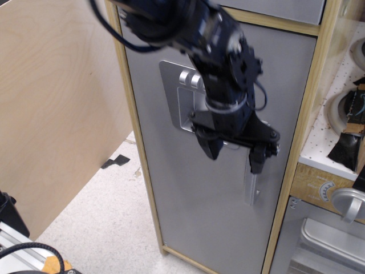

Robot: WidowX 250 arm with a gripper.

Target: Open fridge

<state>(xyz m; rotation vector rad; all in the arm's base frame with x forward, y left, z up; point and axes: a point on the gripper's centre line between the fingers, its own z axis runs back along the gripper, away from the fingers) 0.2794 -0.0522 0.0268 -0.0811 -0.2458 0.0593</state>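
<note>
We see our hand (235, 153) spread open in front of the fridge (188, 211), whose grey door is shut. One finger (258, 158) overlaps the upper part of the silver handle (251, 191); the other hangs left of it, below the dispenser panel (181, 100).

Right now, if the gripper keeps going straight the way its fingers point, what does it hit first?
Probably the silver handle on the fridge door. The gripper points down with jaws spread, its right finger over the handle's upper part. From this single view, depth is uncertain.
</note>
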